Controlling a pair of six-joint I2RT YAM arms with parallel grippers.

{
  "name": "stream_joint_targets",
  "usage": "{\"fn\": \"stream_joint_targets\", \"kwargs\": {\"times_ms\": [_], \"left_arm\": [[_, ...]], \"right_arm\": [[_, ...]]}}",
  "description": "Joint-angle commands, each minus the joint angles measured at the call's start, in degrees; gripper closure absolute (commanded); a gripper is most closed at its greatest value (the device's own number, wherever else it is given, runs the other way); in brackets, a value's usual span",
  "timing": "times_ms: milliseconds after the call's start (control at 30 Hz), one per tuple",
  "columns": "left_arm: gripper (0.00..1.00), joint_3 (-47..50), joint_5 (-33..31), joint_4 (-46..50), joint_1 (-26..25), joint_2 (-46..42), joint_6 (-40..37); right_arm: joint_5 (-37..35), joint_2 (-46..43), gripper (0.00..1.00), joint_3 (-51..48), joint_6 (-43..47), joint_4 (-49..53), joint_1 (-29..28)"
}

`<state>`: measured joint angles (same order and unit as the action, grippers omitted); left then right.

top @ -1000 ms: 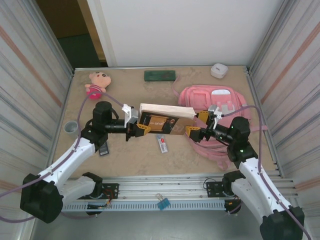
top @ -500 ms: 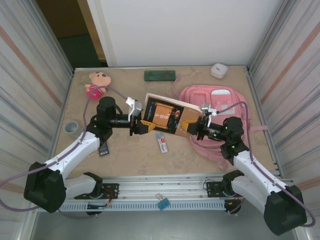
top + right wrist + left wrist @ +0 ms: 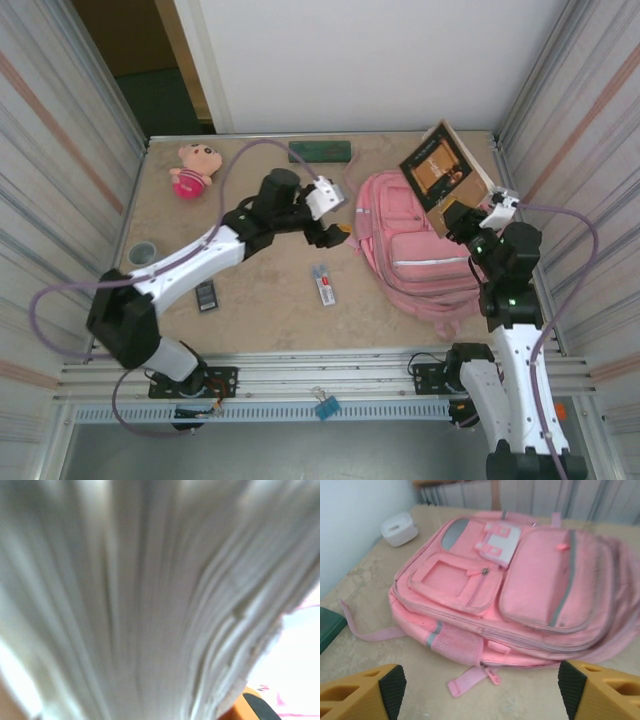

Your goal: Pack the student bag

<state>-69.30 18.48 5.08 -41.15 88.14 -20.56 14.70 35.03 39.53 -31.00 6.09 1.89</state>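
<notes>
— Where is the bag (image 3: pixel 420 255) (image 3: pixel 520 590)?
— It lies flat on the right half of the worktop (image 3: pixel 260 300), with its right edge near the wall (image 3: pixel 570 150). The left claw (image 3: pixel 338 235) (image 3: pixel 480 692) is spread, just beside the bag's left edge.
— And the right claw (image 3: pixel 452 215)?
— It is pinching a book (image 3: pixel 438 168) (image 3: pixel 150 600) by the lower corner. The book is tilted above the bag's far edge.

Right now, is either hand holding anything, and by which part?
The right hand grips the book by its lower edge. The left hand is open and empty, facing the student bag.
</notes>
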Motion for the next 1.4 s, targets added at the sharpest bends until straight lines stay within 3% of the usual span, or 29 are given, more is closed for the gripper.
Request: {"fn": "stream_joint_targets", "kwargs": {"times_ms": [0,67,400,667,900,1100,1367], "left_arm": [[0.16,-7.3,-6.7,1.9,-2.0,6.7,-5.6],[0.15,-11.9,-6.8,2.6,-3.4,11.7,-7.2],[0.13,-29.9,-8.9,3.6,-8.7,33.1,-7.0],[0.13,-37.7,-14.0,11.7,-12.8,46.1,-7.9],[0.14,-28.4,-20.6,15.2,-12.1,43.9,-9.0],[0.14,-12.9,-22.1,13.1,-7.8,34.6,-2.3],[0.14,-0.1,-22.5,11.1,-3.0,26.3,3.6]], "right_arm": [[-19.6,-1.8,1.0,5.5,-2.5,13.7,0.2],[-23.5,-1.7,1.0,7.2,-3.1,17.8,0.2],[-22.3,0.6,1.0,7.8,0.8,22.7,0.2],[-21.8,0.5,1.0,6.7,-0.5,24.6,0.2],[-17.6,2.5,1.0,6.8,-0.3,26.7,0.3],[-14.1,3.9,1.0,5.9,-0.7,25.6,0.2],[-8.4,6.1,1.0,5.3,-1.6,22.4,-0.1]]}}
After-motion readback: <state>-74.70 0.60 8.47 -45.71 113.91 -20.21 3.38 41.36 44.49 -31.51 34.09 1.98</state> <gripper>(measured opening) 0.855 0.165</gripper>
